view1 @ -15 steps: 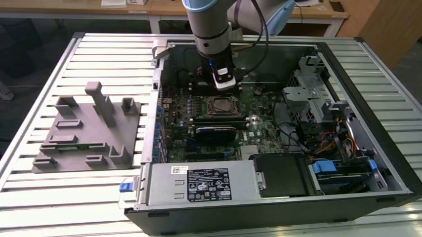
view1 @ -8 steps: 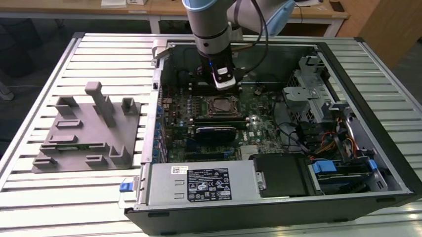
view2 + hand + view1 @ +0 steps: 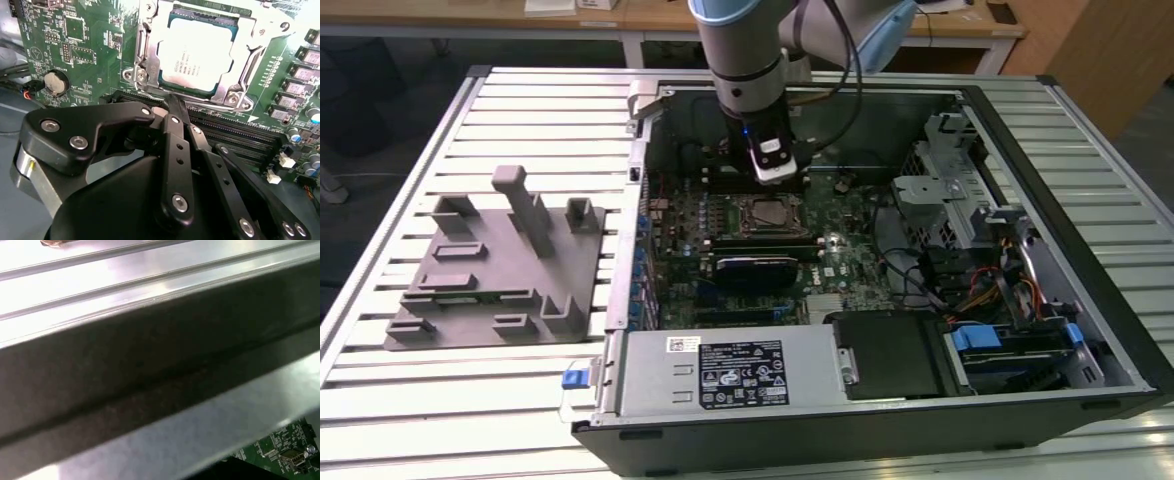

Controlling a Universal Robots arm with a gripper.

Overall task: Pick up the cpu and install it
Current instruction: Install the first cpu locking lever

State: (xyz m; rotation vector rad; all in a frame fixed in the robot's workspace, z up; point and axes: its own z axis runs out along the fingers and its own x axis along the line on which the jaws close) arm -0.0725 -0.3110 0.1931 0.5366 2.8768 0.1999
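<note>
Inside the open computer case [image 3: 1067,330] on the slatted table [image 3: 400,390]: cpu [image 3: 196,51] seated flat in the metal socket frame [image 3: 142,45] on the green board [image 3: 75,45]. Just beside the frame: gripper [image 3: 172,106], fingers [image 3: 175,112] pressed together, grasping nothing. Well apart, at the exterior view's left: grey fixture [image 3: 494,270].
</note>
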